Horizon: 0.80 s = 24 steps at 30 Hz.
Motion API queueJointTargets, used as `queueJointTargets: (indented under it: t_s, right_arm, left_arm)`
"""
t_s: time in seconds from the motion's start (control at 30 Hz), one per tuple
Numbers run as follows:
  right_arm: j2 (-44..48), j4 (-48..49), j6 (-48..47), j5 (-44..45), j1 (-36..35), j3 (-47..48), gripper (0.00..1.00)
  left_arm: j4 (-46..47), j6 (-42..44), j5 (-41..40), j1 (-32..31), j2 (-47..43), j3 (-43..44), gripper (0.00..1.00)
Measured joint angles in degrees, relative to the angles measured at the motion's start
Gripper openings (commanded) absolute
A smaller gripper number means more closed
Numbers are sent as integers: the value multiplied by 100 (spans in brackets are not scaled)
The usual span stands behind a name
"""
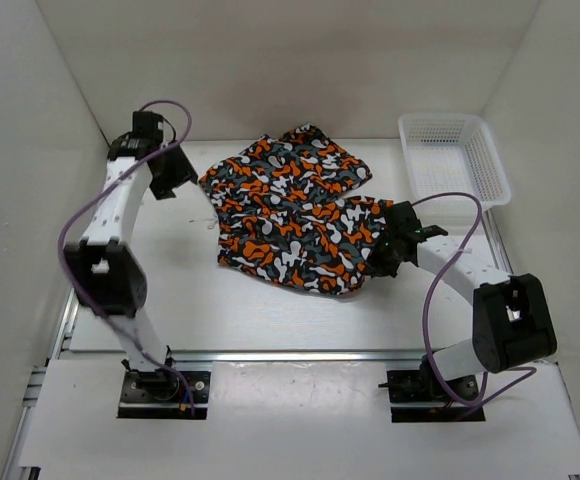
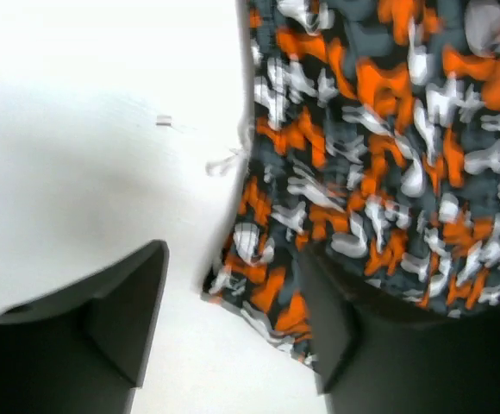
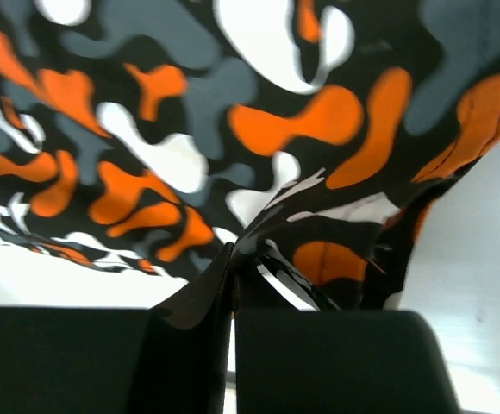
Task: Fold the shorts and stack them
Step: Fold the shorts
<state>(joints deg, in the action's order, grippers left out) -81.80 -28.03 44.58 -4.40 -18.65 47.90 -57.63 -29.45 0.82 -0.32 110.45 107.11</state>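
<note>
Count for you, from the overhead view:
- shorts [image 1: 290,215]: one pair, as far as the busy print lets you tell
- white mesh basket [image 1: 494,160]: one
- arms: two, left arm [image 1: 110,215] and right arm [image 1: 470,275]
- grippers: two, left gripper [image 1: 178,172] and right gripper [image 1: 380,255]
- purple cables: two, left cable [image 1: 63,240] and right cable [image 1: 428,300]

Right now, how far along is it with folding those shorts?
Little looks done: the shorts lie spread and rumpled on the table, with no neat fold visible. In hand: the right gripper pinches their near right edge, while the left gripper is open at their left edge. Left: folding and stacking them.
</note>
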Motion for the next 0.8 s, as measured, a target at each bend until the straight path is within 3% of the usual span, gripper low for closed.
queueJointTargets:
  t_s: [0.03,0.07,0.1,0.17,0.23,0.37,0.57,0.8]
  right_arm:
    - [-31,39,9,28,-42,59,0]
    - [-52,79,17,59,-85,105,0]
    - [-70,109,26,87,-118,133,0]
    - [-83,136,31,118,-160,153,0]
    - [-83,131,31,140,-164,153,0]
    - [-66,136,31,170,-162,131,0]
    - [146,155,39,229,-164,-153,0]
    - [481,118,52,278,-162,-317,0]
  left_arm:
    - [92,-39,-17,-26,-562,-474,61]
    - [199,-94,-4,-63,-1202,-1056,45]
    - [210,-175,42,-94,-1759,-1545,42]
    - [450,-302,232,-122,-2653,-2542,42]
    - [584,-448,551,-162,-3126,-3423,58]
    - [844,-769,1043,-452,-2894,-4695,76]
    - [1191,-1147,1375,-1025,-2371,-5254,75]
    - [1727,-1410,1152,-1121,-2142,-5263,71]
